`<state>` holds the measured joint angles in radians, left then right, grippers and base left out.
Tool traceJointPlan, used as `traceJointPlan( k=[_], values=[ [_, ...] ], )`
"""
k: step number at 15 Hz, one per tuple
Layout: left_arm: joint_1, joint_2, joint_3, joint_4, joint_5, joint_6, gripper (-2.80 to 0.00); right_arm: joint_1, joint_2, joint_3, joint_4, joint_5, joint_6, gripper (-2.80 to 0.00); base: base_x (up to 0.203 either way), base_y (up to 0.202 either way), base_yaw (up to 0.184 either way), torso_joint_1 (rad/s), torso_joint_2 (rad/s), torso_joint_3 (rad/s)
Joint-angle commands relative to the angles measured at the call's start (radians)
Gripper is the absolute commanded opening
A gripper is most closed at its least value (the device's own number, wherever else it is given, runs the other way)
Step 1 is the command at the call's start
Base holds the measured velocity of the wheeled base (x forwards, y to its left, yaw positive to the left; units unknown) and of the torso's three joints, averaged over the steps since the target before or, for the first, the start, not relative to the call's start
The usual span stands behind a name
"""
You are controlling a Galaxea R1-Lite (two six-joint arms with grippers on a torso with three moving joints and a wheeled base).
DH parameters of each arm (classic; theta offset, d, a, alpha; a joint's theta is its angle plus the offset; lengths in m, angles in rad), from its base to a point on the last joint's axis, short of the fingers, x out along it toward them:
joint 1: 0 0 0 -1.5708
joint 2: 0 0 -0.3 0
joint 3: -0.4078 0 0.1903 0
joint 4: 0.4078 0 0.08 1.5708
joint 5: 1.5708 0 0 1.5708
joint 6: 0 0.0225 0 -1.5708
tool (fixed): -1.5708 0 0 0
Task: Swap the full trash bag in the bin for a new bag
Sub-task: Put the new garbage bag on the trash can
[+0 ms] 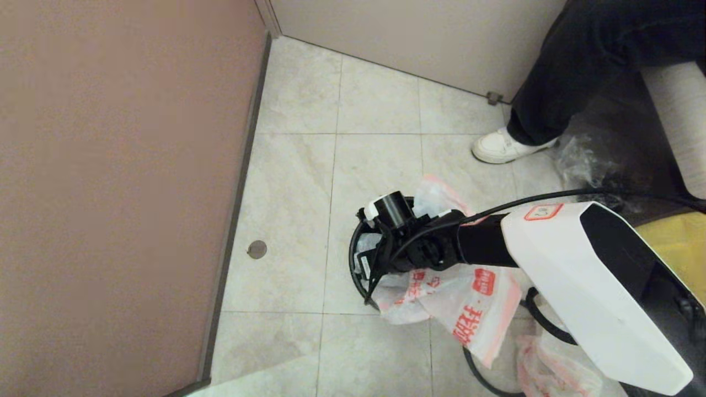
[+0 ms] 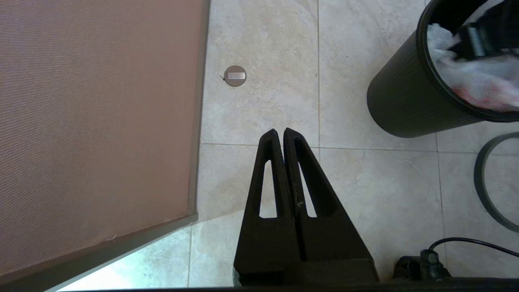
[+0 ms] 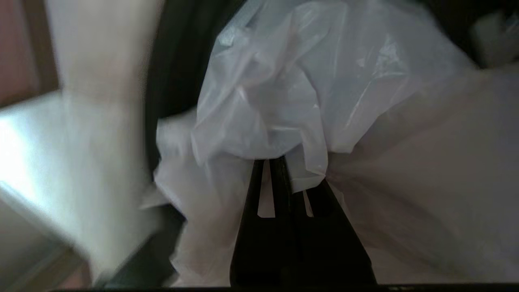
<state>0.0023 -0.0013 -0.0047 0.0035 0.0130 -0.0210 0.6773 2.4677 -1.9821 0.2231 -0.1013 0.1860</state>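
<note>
The black bin [image 1: 353,259] stands on the tiled floor, and the left wrist view shows its ribbed wall [image 2: 405,105]. The new bag [image 1: 469,309], thin and white with red characters, drapes over the bin's near-right rim and bunches inside it. My right gripper [image 3: 279,162] reaches down into the bin's mouth, shut with a fold of the new bag [image 3: 284,101] pinched at its tips. The grey rim ring [image 2: 486,182] lies on the floor beside the bin. A crumpled white sack with a pink hem, the full trash bag [image 1: 551,369], lies partly behind my right arm. My left gripper [image 2: 280,130] hangs shut and empty over the floor, left of the bin.
A brown partition [image 1: 110,193] walls the left side, with a round floor stop [image 1: 257,249] near it. A person's leg and white shoe [image 1: 504,146] stand behind the bin, beside a clear glossy bag [image 1: 584,160]. A yellow bag [image 1: 681,242] is at the right edge.
</note>
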Motion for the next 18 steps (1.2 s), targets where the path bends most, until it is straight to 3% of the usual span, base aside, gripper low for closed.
traceJointPlan(
  k=[1, 3, 6, 9, 12, 13, 18],
  values=[
    [0.001, 0.001, 0.000, 0.000, 0.001, -0.001, -2.80, -0.048, 0.037, 0.000, -0.086, -0.005, -0.018, -2.80, 0.000, 0.000, 0.000, 0.000, 0.00, 0.000],
    [0.001, 0.001, 0.000, 0.000, 0.001, -0.001, -2.80, -0.058, 0.044, 0.000, -0.092, -0.022, -0.049, -2.80, 0.000, 0.000, 0.000, 0.000, 0.00, 0.000],
    [0.001, 0.001, 0.000, 0.000, 0.001, -0.001, -2.80, -0.066, 0.125, 0.000, -0.231, -0.144, -0.166, -2.80, 0.000, 0.000, 0.000, 0.000, 0.00, 0.000],
    [0.001, 0.001, 0.000, 0.000, 0.001, -0.001, -2.80, -0.046, 0.071, 0.003, -0.219, -0.155, -0.175, -2.80, 0.000, 0.000, 0.000, 0.000, 0.00, 0.000],
    [0.001, 0.001, 0.000, 0.000, 0.001, -0.001, -2.80, -0.023, -0.049, 0.027, -0.113, -0.154, -0.135, -2.80, 0.000, 0.000, 0.000, 0.000, 0.00, 0.000],
    [0.001, 0.001, 0.000, 0.001, 0.001, -0.001, -2.80, -0.012, -0.071, 0.031, -0.056, -0.152, -0.105, 0.00, 0.000, 0.000, 0.000, 0.000, 0.00, 0.000],
    [0.001, 0.001, 0.000, 0.000, 0.001, -0.001, -2.80, 0.036, -0.200, 0.033, 0.198, -0.145, 0.034, 0.00, 0.000, 0.000, 0.000, 0.000, 0.00, 0.000]
  ],
)
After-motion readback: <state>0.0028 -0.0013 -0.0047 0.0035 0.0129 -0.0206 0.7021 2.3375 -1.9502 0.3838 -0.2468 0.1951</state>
